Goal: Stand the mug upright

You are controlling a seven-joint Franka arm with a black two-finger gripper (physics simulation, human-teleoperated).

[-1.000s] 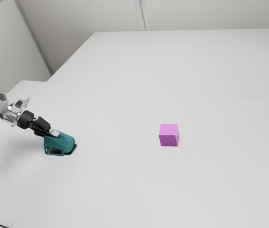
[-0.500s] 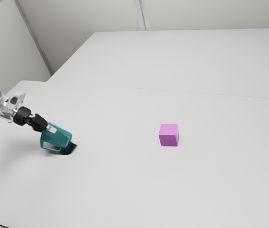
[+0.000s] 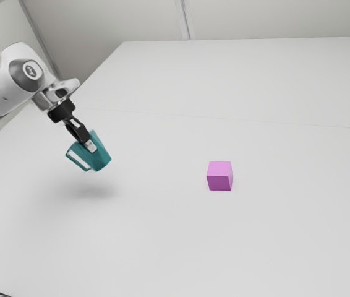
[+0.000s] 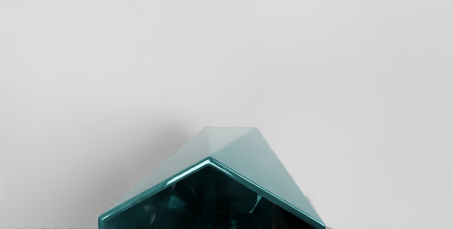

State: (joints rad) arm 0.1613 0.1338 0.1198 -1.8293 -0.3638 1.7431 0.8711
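Item 1, location: you have the teal mug (image 3: 101, 154) clear of the table (image 3: 274, 235), to the exterior view's left of the pink cube (image 3: 219, 176) and well apart from it. A soft shadow lies on the table below the mug, on that same side of the cube.

Item 2, claw: your gripper (image 3: 91, 146) is closed on the mug near its rim (image 4: 209, 160) and bears its weight.

Item 3, attitude: tilted, not upright. The base points down and toward the cube's side; the mouth faces up toward the arm. The handle (image 3: 78, 158) is on the side away from the cube.

Item 4, procedure: the step in hand is judged to be righting the mug in the air. Turn your wrist until the base is level with the table, then lower straight down on this side of the cube. Let the whole base seat before you open the 2 fingers, and back off along the wall so that the rim is not dragged. Risks: the mug may pivot in a grip so near the rim, and a base edge landing first may tip it over.

Item 5, container: the wrist view gives you dark, faceted inner walls. The mouth is only partly in frame, so you cannot certify what the mug may contain.
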